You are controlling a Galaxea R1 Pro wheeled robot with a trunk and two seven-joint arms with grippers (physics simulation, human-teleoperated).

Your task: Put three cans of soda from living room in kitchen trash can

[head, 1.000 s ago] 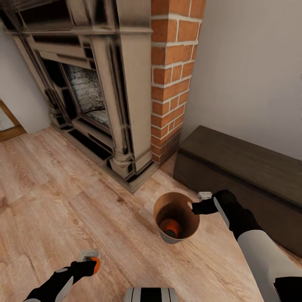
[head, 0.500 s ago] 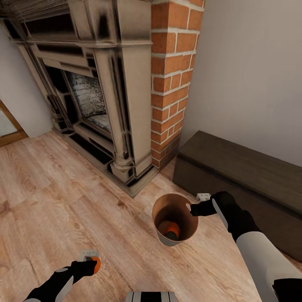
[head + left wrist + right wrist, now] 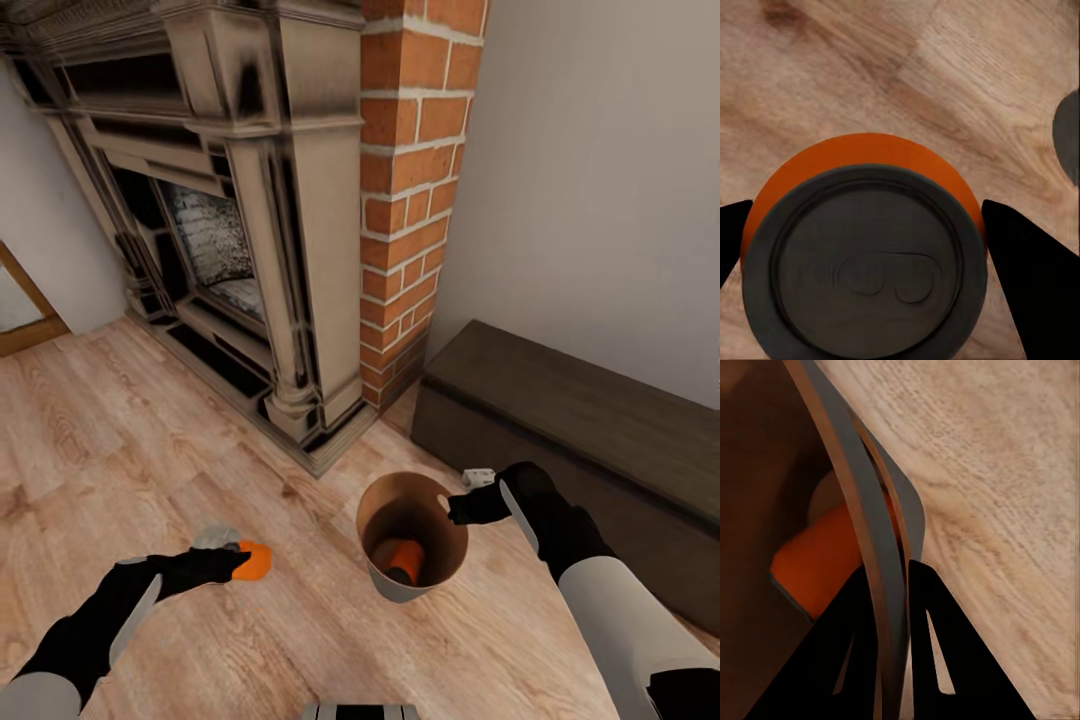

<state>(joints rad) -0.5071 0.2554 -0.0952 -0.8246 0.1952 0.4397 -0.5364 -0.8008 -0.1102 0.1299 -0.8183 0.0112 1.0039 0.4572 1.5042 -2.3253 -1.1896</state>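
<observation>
Currently the left gripper (image 3: 232, 562) has its jaws clenched on 1 orange soda can (image 3: 254, 561), held above the light wood plank floor (image 3: 120, 430); the left wrist view looks onto the can's dark top (image 3: 866, 262) with a black finger (image 3: 1031, 270) on each side. To its right, well apart, the right gripper (image 3: 462, 505) has its jaws pinched on the rim of the trash can (image 3: 372, 505), 1 finger inside the wall and 1 outside. A 2nd orange can (image 3: 403, 559) lies tilted in the bin's bottom. Beyond stand the beige fireplace (image 3: 240, 230), the brick chimney (image 3: 415, 190) and a low dark chest (image 3: 580, 420).
</observation>
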